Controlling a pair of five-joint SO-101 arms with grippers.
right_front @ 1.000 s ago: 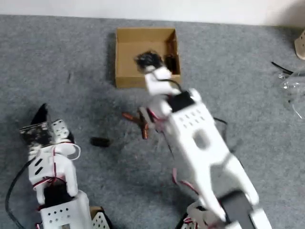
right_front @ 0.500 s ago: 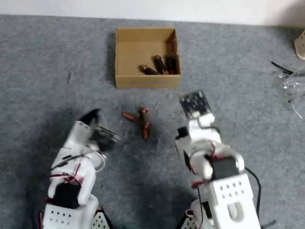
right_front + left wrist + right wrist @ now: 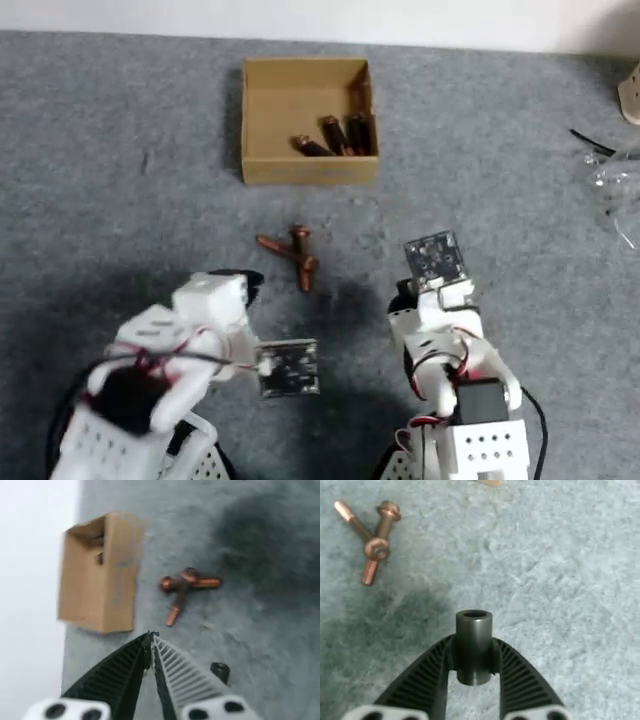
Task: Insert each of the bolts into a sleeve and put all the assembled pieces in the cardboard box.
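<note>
Copper bolts (image 3: 293, 254) lie crossed on the grey carpet, just in front of the cardboard box (image 3: 262, 110). Inside the box, assembled pieces (image 3: 336, 138) rest against its near wall. My left gripper (image 3: 150, 638) is shut with nothing in it, its tip short of the bolts (image 3: 186, 588) and pointing toward the box (image 3: 100, 575). A loose black sleeve (image 3: 220, 670) lies on the carpet beside its finger. My right gripper (image 3: 473, 655) is shut on a black sleeve (image 3: 473, 645), held upright with its bore showing, to the right of the bolts (image 3: 374, 542).
Both arms sit at the near edge, the left arm (image 3: 190, 330) and the right arm (image 3: 445, 330). Clear plastic and a black cable (image 3: 608, 170) lie at the far right. A beige object (image 3: 630, 95) pokes in at the right edge.
My right arm drew back from over the box to the near right, leaving three pieces in it. My left arm swung right toward the bolts, covering the loose sleeve in the high view.
</note>
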